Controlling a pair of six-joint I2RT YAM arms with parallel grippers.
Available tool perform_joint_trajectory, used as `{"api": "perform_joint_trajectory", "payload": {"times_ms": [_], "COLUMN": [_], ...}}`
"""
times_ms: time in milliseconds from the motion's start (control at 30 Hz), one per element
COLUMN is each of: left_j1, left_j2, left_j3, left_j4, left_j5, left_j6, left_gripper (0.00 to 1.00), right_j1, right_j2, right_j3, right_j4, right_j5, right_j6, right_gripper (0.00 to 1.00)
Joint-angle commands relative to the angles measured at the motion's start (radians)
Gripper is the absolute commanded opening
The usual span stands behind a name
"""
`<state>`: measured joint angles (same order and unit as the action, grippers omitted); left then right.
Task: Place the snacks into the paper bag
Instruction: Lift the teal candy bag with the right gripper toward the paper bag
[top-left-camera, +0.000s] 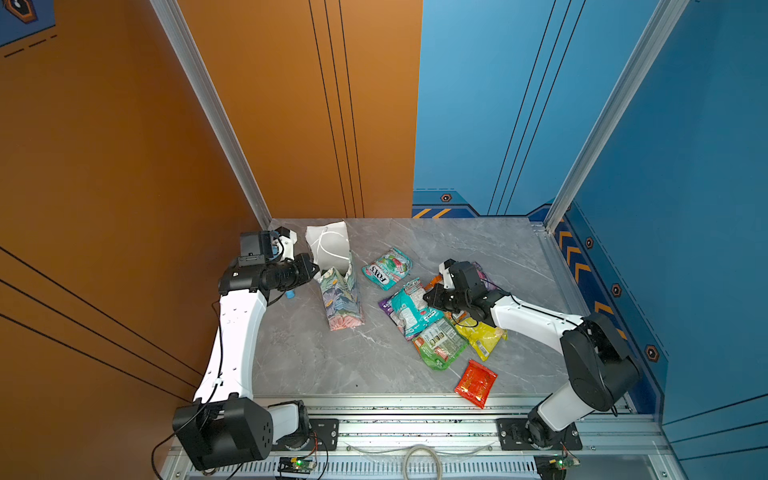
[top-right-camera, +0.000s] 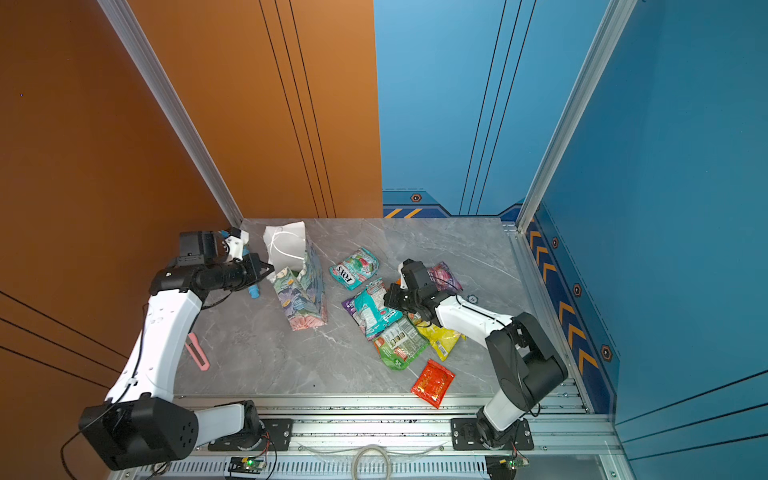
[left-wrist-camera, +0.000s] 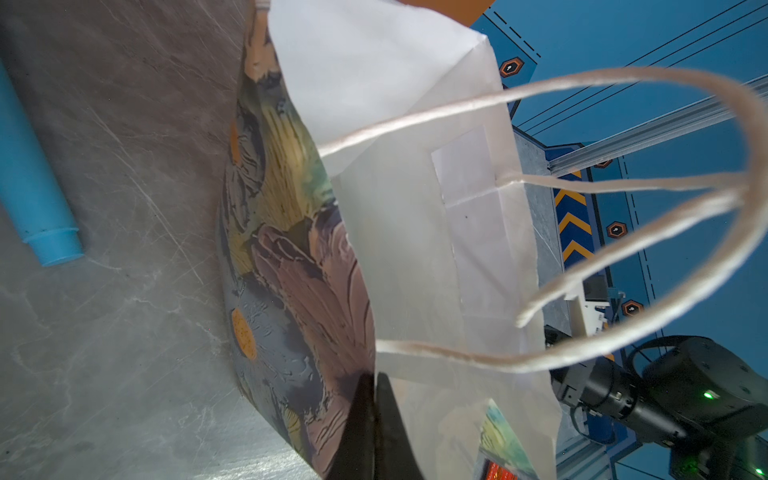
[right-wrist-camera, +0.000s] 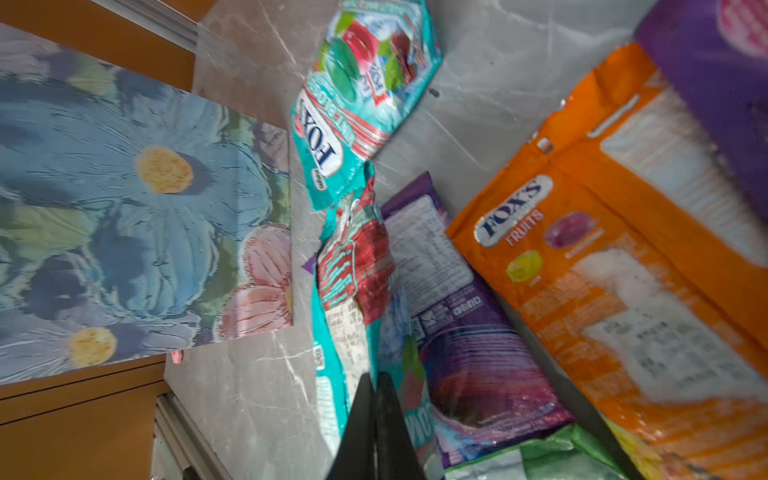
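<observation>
Currently pinching the paper bag (left-wrist-camera: 291, 266) by its rim in closed left fingers (left-wrist-camera: 357, 432) and gripping a teal packet (right-wrist-camera: 353, 266) outside it in right fingers (right-wrist-camera: 390, 428).

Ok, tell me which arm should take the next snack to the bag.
Right. The right gripper is shut on the teal packet in the pile; the left gripper pinches the paper bag rim.
</observation>
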<state>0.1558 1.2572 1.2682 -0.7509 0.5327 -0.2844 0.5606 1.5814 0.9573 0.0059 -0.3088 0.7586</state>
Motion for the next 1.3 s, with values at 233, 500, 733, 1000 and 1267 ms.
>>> {"api": "perform_joint_trajectory", "payload": {"times_ms": [233,500,733,1000,1267], "left_j1": [-0.008,-0.026,-0.074,-0.136,-0.162], "left_j2": [0.008,0.014,0.033,0.069,0.066], "left_j3": [0.015,0.02,0.05,0.091,0.079], "left_j4": [-0.016,-0.008,0.004,0.004,0.003], "left_j5": [0.021,0.046,0.073,0.132,0.151], "left_j6": [0.013,0.016,0.029,0.073,0.105], "left_gripper": [0.0,0.0,0.0,0.0,0.0], "right_j1": [0.04,0.092,0.126,0.177,0.205], "right_j2": [-0.127,-0.064,0.056,0.195,0.351], "right_j3": [0.195,0.415,0.638,0.904,1.17], "right_j4": [-0.1,-0.092,-0.096,-0.118,-0.179], "right_j5": [0.104,0.19,0.293,0.404,0.476], "right_j6": [-0.004,-0.033,-0.071,-0.149,-0.227], "right_gripper": [0.0,0.0,0.0,0.0,0.0]}}
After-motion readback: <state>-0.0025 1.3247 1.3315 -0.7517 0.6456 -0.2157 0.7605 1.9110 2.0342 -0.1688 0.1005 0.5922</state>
